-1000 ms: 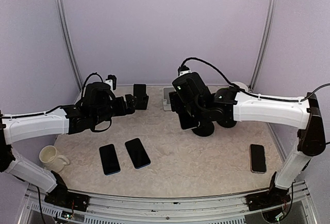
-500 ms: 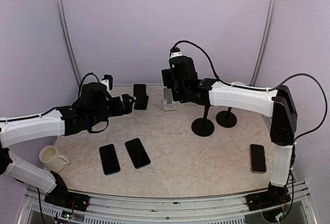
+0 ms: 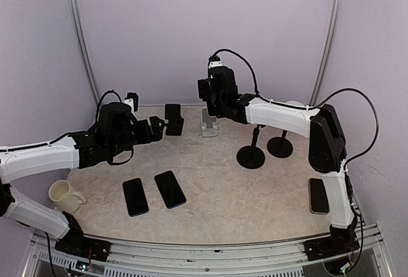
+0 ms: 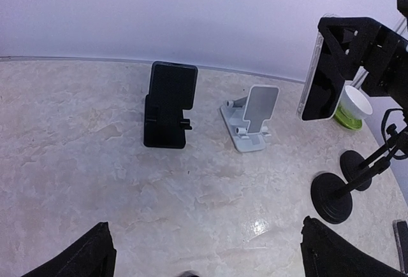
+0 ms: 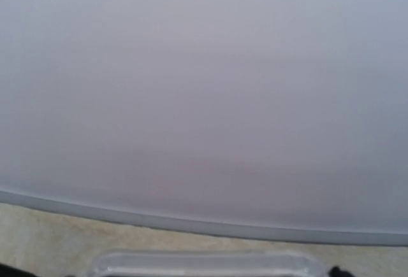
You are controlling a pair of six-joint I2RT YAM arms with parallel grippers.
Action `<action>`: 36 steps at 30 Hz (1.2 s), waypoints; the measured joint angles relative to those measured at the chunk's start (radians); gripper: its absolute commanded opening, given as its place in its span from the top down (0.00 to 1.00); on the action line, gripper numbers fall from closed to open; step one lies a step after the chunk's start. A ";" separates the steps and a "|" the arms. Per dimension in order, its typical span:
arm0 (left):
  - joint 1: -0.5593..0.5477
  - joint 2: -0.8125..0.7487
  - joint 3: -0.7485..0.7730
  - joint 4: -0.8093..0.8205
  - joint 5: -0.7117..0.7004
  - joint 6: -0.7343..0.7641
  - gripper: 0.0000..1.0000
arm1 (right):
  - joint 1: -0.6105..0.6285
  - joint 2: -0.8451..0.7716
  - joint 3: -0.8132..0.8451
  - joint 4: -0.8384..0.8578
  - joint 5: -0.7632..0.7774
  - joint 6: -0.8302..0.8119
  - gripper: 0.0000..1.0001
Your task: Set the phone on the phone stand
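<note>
My right gripper (image 3: 215, 104) is shut on a phone (image 4: 317, 73) in a clear case and holds it upright in the air, its broad dark face at a slant in the left wrist view. It hangs just above and to the right of the white phone stand (image 4: 252, 116) (image 3: 209, 124), not touching it. In the right wrist view only the case's top edge (image 5: 204, 265) shows, against the back wall. My left gripper (image 4: 207, 261) (image 3: 156, 128) is open and empty, well above the table, facing the stands.
A black stand (image 4: 169, 104) (image 3: 173, 119) is left of the white one. Two round-based black stands (image 3: 251, 156) (image 3: 280, 146) and a green-and-white cup (image 4: 352, 105) are at the right. Phones lie flat (image 3: 135, 196) (image 3: 169, 189) (image 3: 319, 195). A mug (image 3: 62, 194) sits front left.
The right arm has swung from mid-table up and back towards the rear wall, carrying the phone to just above the white stand. The left arm has barely moved.
</note>
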 measured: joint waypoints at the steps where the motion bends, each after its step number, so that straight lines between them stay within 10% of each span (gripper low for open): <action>1: 0.000 -0.001 0.000 0.000 0.000 -0.001 0.01 | -0.002 0.017 0.019 0.002 -0.005 0.000 0.58; 36: -0.016 -0.043 -0.016 -0.049 -0.032 -0.022 0.01 | -0.059 0.329 0.260 0.098 -0.082 0.035 0.55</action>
